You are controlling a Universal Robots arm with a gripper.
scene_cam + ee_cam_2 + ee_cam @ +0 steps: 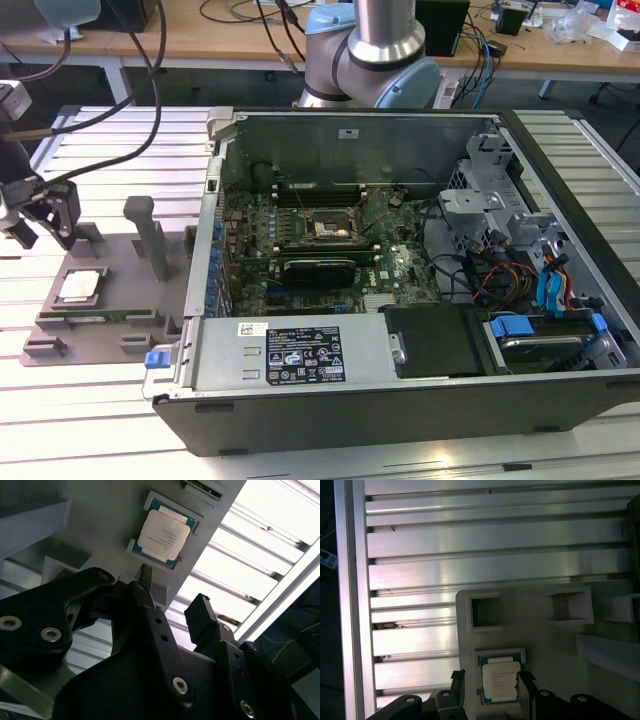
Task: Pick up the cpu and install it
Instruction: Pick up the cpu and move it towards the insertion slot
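Silver-grey metal with a thin green rim round it tops the cpu (80, 287). It lies flat in a shallow framed nest on a grey fixture plate (120, 285), at the lower left of the exterior view, on the slatted aluminium bench (110, 130). The claw (42, 225) hangs above that plate, a little toward the exterior view's left of the chip and apart from it. Its jaws are about half open and hold nothing. In the first wrist view the two dark fingers (526, 687) stand on either side of the chip, so the spread looks wider than the part, and the chip's sides run roughly in line with them. The part is close to square, so no long axis matters much, and the claw looks nearly lined up over it. Faint print marks the lid, and its outline steps in at the corners. The open computer case (420, 400) fills the centre and right of the exterior view, and the dark socket (325, 225) on its board sits well apart from the chip.
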